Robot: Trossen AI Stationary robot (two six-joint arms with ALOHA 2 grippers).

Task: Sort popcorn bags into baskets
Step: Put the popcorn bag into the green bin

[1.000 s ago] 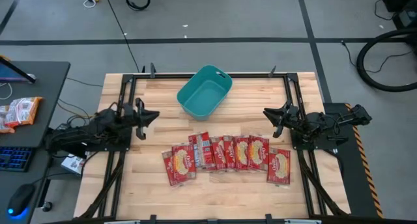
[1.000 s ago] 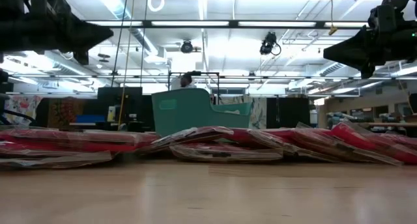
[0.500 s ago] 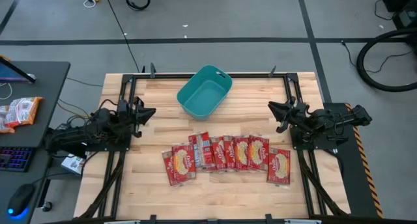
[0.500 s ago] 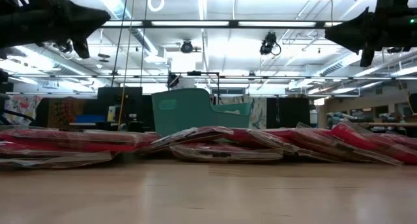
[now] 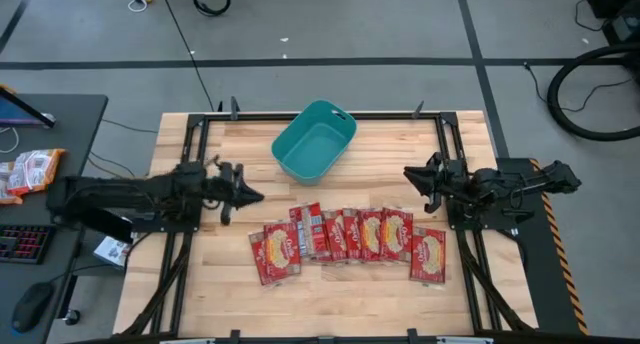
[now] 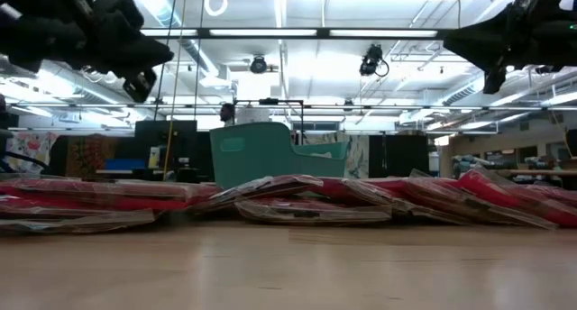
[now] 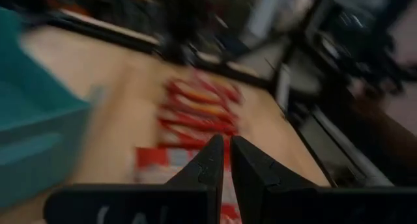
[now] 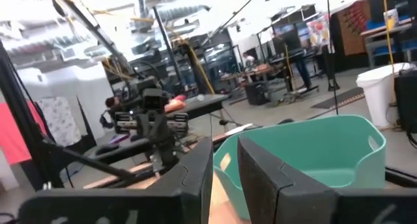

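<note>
While left gripper (image 5: 250, 194) nears popcorn bags (image 5: 345, 241), right gripper (image 5: 409, 174) hovers.

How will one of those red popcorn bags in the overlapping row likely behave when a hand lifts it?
The popcorn bags look flat and thin, so probably light and floppy, sagging from a pinch. In the low view their glossy wrappers look slippery. Since they overlap, lifting one may drag its neighbour.
</note>
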